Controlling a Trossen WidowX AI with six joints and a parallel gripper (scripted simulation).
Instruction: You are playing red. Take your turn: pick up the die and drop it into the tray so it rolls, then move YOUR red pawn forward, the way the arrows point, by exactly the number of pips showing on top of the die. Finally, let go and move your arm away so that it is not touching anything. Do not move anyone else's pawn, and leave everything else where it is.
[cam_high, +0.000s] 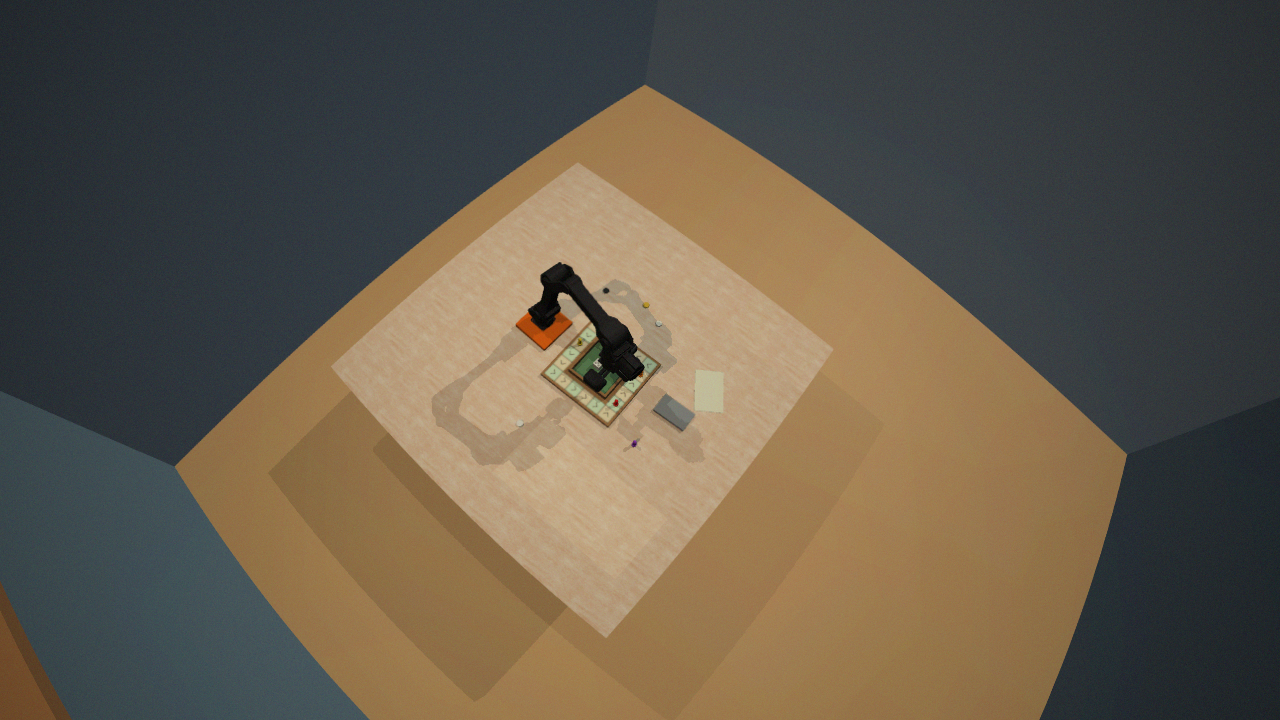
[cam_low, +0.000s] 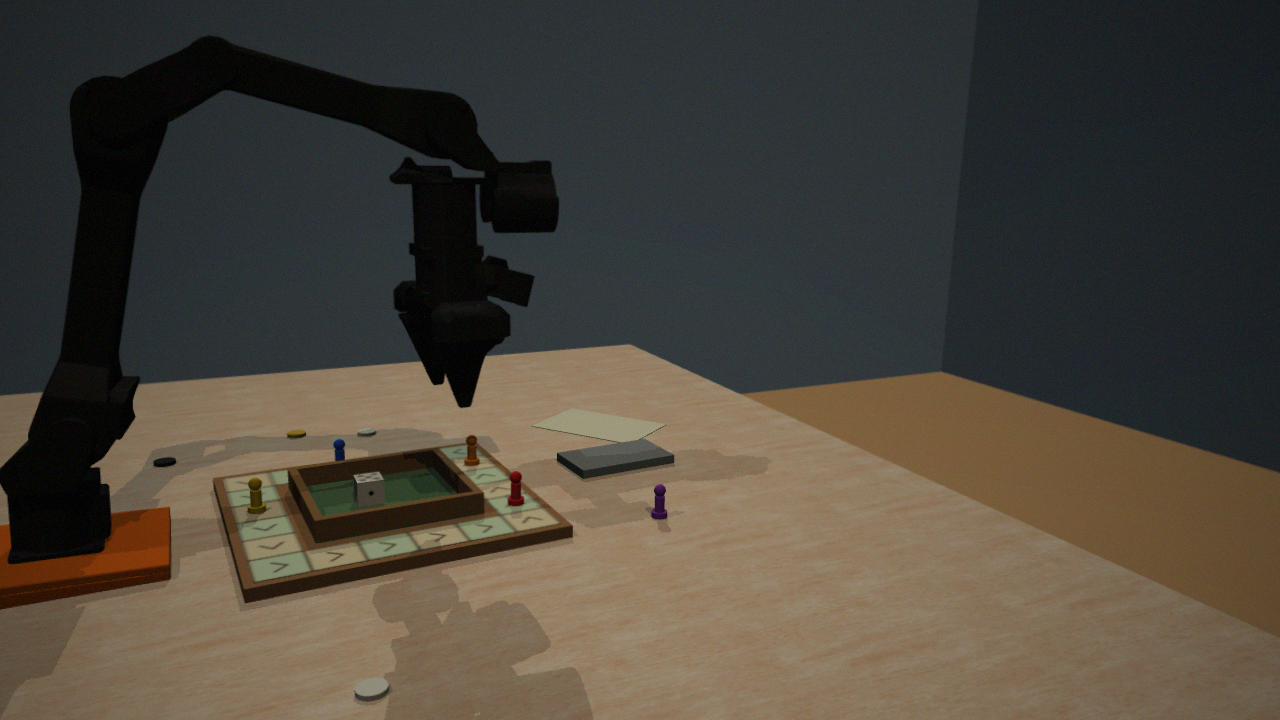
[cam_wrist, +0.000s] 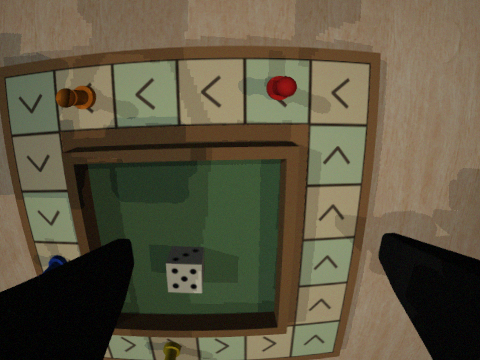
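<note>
A bare test room set up for a board game: plain dark blue-grey walls (cam_low: 716, 134), a tan floor (cam_low: 1118, 465), and one pale wooden tabletop (cam_low: 805, 608) in the middle. On it sit a black robot arm (cam_low: 116, 268) bolted to an orange base plate (cam_low: 89, 555), a square game board (cam_low: 393, 546) with pawns, loose counters and a grey slab (cam_low: 615, 458)
</note>
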